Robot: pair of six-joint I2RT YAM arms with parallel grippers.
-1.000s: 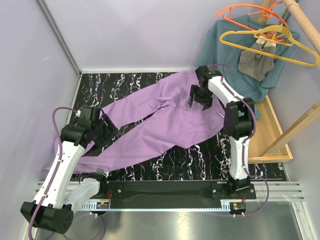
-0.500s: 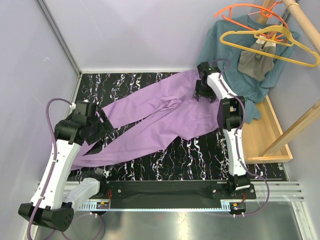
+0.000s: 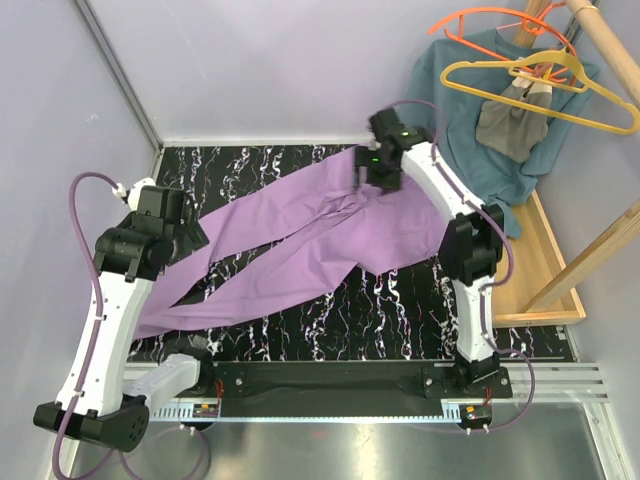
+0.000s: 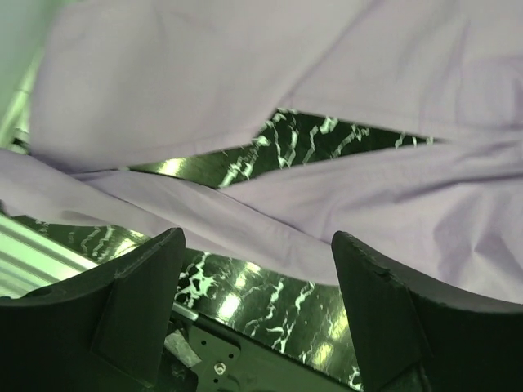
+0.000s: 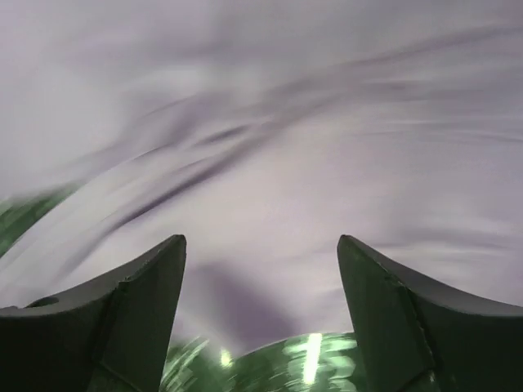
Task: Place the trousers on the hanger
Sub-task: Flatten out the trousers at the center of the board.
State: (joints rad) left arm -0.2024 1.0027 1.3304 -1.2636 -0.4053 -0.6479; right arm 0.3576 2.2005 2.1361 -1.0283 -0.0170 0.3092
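Observation:
The lilac trousers (image 3: 300,240) lie spread on the black marbled table (image 3: 400,320), waist end at the back right, legs running to the front left. The left gripper (image 3: 188,238) hovers open over the legs; in its wrist view the two legs (image 4: 392,204) part over a strip of table, and nothing is between the fingers of the gripper (image 4: 257,237). Over the trousers' upper part hangs the right gripper (image 3: 375,178), open, with blurred lilac cloth (image 5: 270,147) beyond the gripper (image 5: 261,238). The yellow hanger (image 3: 450,72) hangs at the back right, apart from both grippers.
A teal shirt (image 3: 470,150), a small grey garment (image 3: 512,125) and an orange hanger (image 3: 480,14) hang on the wooden rack (image 3: 545,285) at the right. Pale walls close in the table at the back and left. The arms' base rail (image 3: 330,385) runs along the near edge.
The right gripper has moved left and back along the trousers. The left gripper has risen and drawn back left, opening wider. The legs now lie straighter and narrower.

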